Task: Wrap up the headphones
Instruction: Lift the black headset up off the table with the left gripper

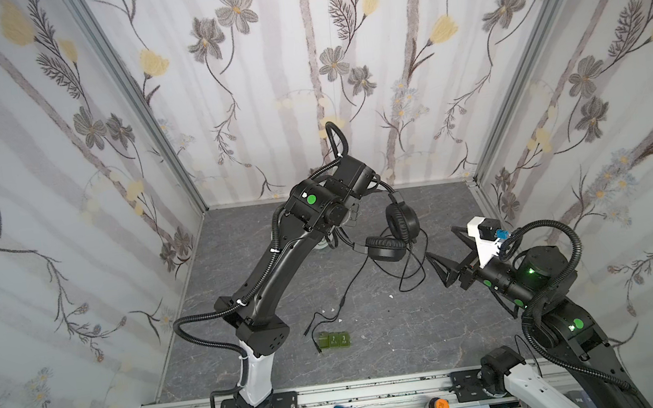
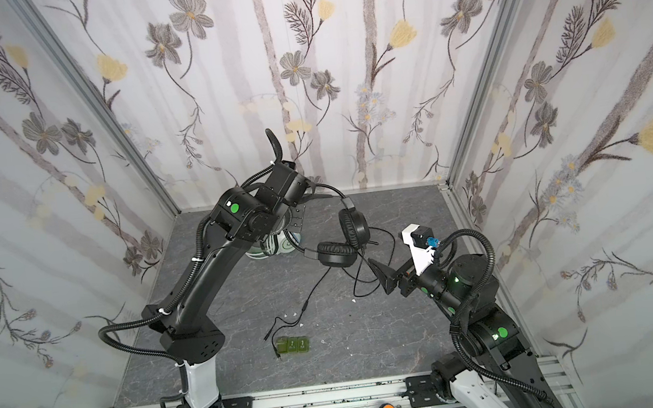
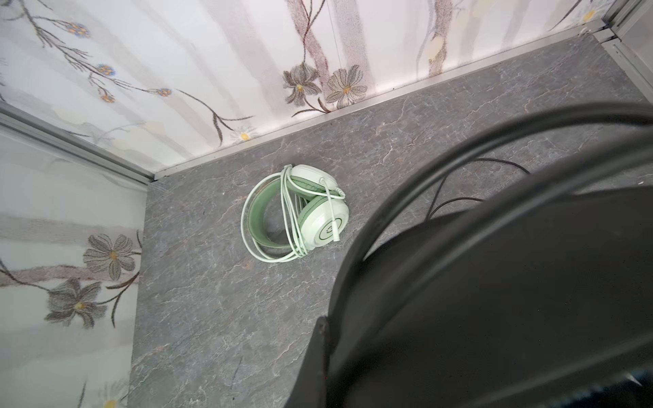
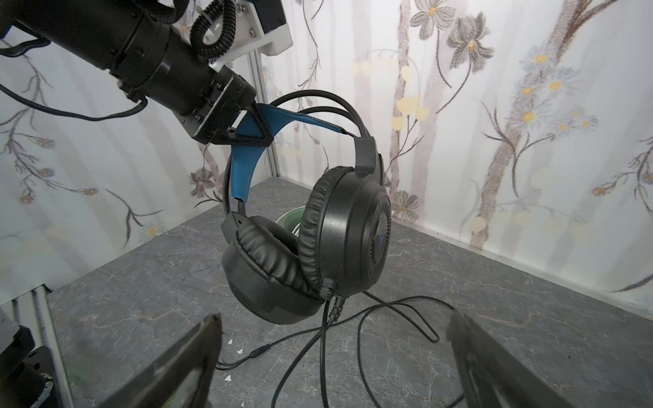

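Black headphones [image 1: 393, 235] are seen in both top views just right of the frame's middle. They are hung above the table [image 1: 416, 341] by their headband, which runs under the left arm's wrist; the gripper there is hidden. Their black cable [image 1: 351, 290] is trailed down onto the table toward the lower middle, its plugs ending just beside small green blocks [image 1: 334, 340]. The right gripper [image 1: 445, 250] is held right of the ear cups, spread wide and apart from them. Part of the mint green headphones [image 2: 279, 247] is shown on the table under the left arm.

In the left wrist view the mint green headphones [image 3: 300, 215] are laid on the table near the corner where two walls meet, with the white cable [image 3: 288, 212] wound around headband and cups.

In the right wrist view the left gripper [image 4: 263, 136] is pressed together on the blue inner band of the black headphones [image 4: 307, 254], whose cups are hung clear of the table above loose cable loops. The right gripper's fingers [image 4: 183, 367] are spread on either side, and nothing is held.
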You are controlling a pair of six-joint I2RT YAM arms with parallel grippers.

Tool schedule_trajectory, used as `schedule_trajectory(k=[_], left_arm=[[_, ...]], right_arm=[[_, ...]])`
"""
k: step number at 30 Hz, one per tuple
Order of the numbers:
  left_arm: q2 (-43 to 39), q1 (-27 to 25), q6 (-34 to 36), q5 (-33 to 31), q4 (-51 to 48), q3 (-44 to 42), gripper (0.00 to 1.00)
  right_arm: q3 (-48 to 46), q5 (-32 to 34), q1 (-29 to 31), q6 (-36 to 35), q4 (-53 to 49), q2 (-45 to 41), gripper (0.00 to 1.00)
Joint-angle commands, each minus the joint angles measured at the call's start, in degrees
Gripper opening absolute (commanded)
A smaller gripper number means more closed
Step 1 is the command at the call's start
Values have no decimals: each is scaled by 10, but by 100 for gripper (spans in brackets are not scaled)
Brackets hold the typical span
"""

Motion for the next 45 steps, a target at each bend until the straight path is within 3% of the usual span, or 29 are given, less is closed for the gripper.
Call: schedule_trajectory(k=[1, 8, 17, 21, 25, 29, 39, 45], left_arm=[[-35, 7, 2, 7, 27, -8, 0], [-140, 32, 2, 69, 113, -138, 0], [-165, 41, 1, 127, 81, -76, 0], [-172, 42, 6, 139, 74, -61, 0], [-182, 44, 12, 189, 103, -70, 0], [-177, 47, 2, 199, 96, -56, 0], [-191, 47, -19, 216, 132, -86, 0], [-187, 48, -27, 218, 131, -91, 0]], right_arm=[[51, -49, 0, -14, -22, 33, 98], [96, 4, -1, -32, -52, 50, 97], [28, -67, -44, -68, 31, 83, 97], [-30, -20, -46, -60, 118, 70, 95], [-58, -78, -44, -46, 167, 97, 95], [-116, -126, -43, -11, 234, 107, 95], [-128, -160, 12, -15, 255, 142, 94], [-110, -168, 20, 1, 287, 172, 86]])
